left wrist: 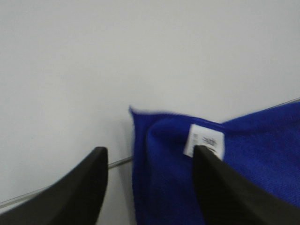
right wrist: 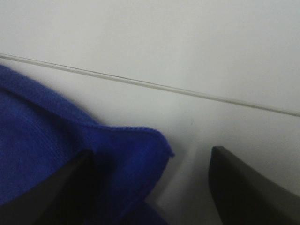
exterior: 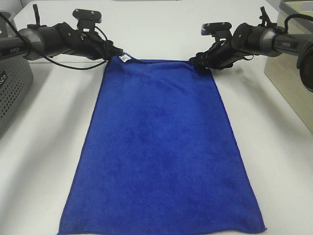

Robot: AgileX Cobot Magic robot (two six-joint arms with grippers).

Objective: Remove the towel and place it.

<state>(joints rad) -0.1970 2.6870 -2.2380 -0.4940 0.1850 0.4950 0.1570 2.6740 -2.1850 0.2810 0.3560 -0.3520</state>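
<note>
- We judge the step in hand to be the release: both of our grippers sit at the far corners of the towel, which lies spread flat on the white table, running from the far middle to the near edge.
- Our left gripper is at the far-left corner, by the small white tag. In the left wrist view its fingers stand parted, the corner and the tag lying between them, not pinched.
- Our right gripper is at the far-right corner. Its fingers are also spread wide, with the rumpled corner of the cloth against one finger.
- Both arms reach in low from the left and right sides, nearly level, wrists angled inward and down toward the cloth.
- Next, we think, both sets of fingers need to close on the corners together, then lift evenly so the plush cloth does not slip out.
- A grey perforated basket stands at the far left.
</note>
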